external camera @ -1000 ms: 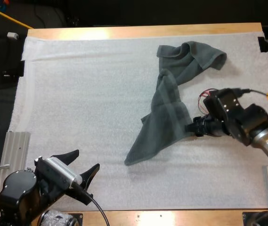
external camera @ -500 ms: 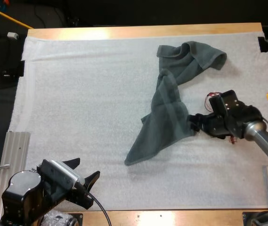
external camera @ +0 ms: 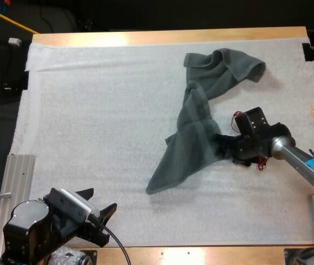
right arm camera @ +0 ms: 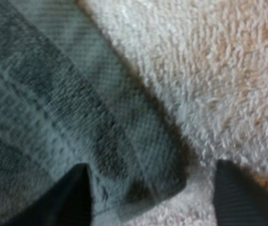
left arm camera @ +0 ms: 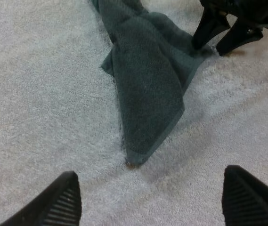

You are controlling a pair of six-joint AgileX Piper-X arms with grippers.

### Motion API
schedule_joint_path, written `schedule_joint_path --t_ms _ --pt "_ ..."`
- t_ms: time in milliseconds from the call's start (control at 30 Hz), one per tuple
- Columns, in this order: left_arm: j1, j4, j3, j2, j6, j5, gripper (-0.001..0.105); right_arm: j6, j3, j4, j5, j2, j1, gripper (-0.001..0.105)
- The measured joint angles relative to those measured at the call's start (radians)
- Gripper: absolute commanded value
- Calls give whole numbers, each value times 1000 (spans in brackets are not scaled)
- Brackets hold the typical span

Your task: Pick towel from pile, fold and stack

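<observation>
My left pincer [external camera: 97, 201] hovers released, fingers wide apart, over the near left of the white mat [external camera: 90, 110] on the wooden surface [external camera: 162, 37]. The grey-green towel [external camera: 198, 132] lies right of centre, its long axis diagonal: pointed corner toward the near left, crumpled end far right. My right pincer [external camera: 223, 148] stands unclenched, straddling the towel's right-hand edge
</observation>
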Motion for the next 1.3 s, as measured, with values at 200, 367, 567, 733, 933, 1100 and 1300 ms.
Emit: schedule_joint_path --t_ms 200,367,567,733,933,1100,1300 --pt "0 0 0 0 0 0 61 15 0 -8 -12 24 0 40" --pt "0 0 0 0 0 0 61 15 0 -10 -1 26 0 14" --pt "0 0 0 0 0 0 61 -5 0 -10 8 27 1 0" --pt "0 -1 0 0 11 74 61 -95 0 62 33 -32 20 0" --pt "0 -1 0 65 14 193 61 -230 0 247 61 -132 33 0" --pt "0 -44 15 184 15 195 61 -311 0 376 111 -186 33 0" --pt "0 -138 85 332 -19 305 61 -322 2 422 114 -206 33 0"
